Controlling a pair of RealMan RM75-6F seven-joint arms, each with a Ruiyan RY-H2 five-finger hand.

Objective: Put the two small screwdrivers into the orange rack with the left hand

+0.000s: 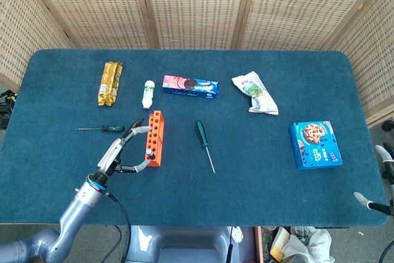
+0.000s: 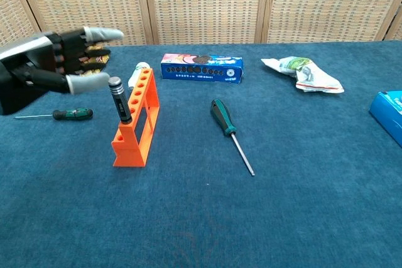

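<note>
A robot hand (image 2: 53,67) floats open next to an orange rack (image 2: 135,120).
One black screwdriver (image 2: 120,100) stands tilted in the rack's near end. A small green one (image 2: 55,115) lies on the blue counter (image 2: 251,218) to the left. A bigger screwdriver (image 2: 231,133) lies to the right.
</note>
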